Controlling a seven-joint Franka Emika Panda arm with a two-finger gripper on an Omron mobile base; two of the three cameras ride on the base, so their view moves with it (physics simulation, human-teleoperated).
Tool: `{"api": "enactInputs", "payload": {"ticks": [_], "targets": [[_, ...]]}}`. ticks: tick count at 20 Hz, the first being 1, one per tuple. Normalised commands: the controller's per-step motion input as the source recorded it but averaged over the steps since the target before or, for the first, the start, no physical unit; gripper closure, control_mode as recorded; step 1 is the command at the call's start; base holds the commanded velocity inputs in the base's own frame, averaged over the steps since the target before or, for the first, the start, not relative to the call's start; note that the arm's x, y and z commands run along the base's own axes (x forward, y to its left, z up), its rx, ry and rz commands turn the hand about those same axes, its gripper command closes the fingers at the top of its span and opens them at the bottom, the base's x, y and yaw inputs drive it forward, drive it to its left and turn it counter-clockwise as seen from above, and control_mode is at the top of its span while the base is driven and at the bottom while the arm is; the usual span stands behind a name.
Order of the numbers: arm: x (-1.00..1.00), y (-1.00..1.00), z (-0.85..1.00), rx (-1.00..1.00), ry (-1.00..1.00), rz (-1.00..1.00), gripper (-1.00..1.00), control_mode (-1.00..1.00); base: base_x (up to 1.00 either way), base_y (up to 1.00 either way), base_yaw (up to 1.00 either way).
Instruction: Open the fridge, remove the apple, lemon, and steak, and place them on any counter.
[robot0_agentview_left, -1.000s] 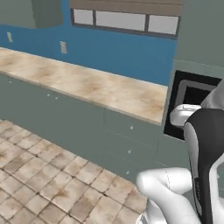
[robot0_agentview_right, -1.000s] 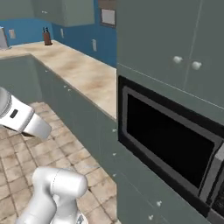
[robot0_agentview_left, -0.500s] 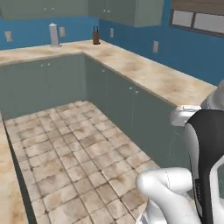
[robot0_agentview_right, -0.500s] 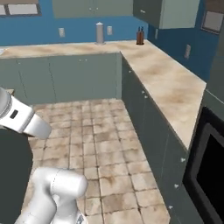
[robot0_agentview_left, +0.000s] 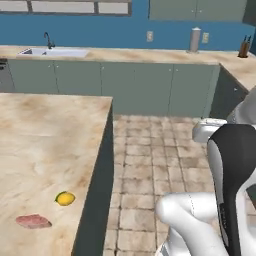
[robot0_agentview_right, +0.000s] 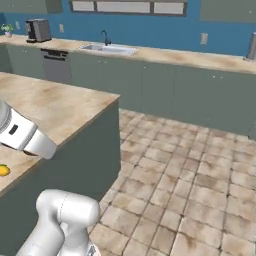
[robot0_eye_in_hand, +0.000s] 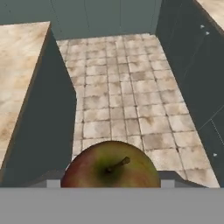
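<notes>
Where the hand view looks down along the pincer (robot0_eye_in_hand: 110, 186), we see the apple (robot0_eye_in_hand: 110, 165) at 6 o'clock, stem upward, lodged at the pincer's tips; we read the pincer as pinching the apple, although the finger tips themselves are hidden behind the fruit and the lower band. Beyond the apple, tiled floor (robot0_eye_in_hand: 127, 87) runs toward 12 o'clock, with the grey-green side of the counter (robot0_eye_in_hand: 17, 78) at 9 o'clock and dark cabinet fronts (robot0_eye_in_hand: 192, 65) at 2 o'clock. In the left base view, we find the lemon (robot0_agentview_left: 65, 198) on the counter's marbled top at 8 o'clock, and the steak (robot0_agentview_left: 33, 221) lying flat near it, apart, toward 7 o'clock. The sink (robot0_agentview_left: 52, 51) sits in the far wall counter at 11 o'clock. In the right base view, the lemon appears at the left edge, at 9 o'clock, on the counter.
</notes>
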Motion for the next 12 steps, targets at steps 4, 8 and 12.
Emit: {"api": "enactInputs", "payload": {"ticks": [4, 8, 12], "targets": [[0.0, 0.0, 0.0, 0.0, 0.0, 0.0, 1.0, 1.0, 0.03, 0.0, 1.0], [0.0, 0.0, 0.0, 0.0, 0.0, 0.0, 1.0, 1.0, 0.01, 0.0, 1.0], [0.0, 0.0, 0.0, 0.0, 0.0, 0.0, 1.0, 1.0, 0.11, 0.0, 0.87]]}}
